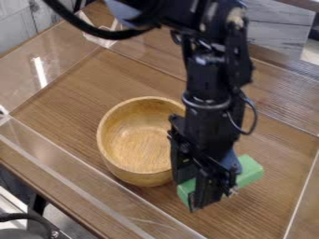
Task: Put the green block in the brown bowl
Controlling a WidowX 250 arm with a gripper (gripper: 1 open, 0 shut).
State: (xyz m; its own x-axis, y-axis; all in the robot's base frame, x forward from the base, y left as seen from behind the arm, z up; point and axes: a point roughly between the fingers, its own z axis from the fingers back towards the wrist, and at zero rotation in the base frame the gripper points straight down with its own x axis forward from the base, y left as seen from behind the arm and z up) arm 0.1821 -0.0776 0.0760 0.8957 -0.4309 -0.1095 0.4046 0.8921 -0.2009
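My end effector (pixel 206 189) is clamping the green block (pixel 245 172) in the lower right of the frame, just right of the brown bowl (pixel 147 139). The block is sitting tilted, partly hidden behind my fingers. The bowl is resting on the table (pixel 100 79) at centre frame.

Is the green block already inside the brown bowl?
No, the green block is outside the brown bowl, to its right, at the gripper.

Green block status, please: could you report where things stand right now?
End effector shut on green block. Block off the table, just right of brown bowl. Bowl empty, nothing blocking the way.
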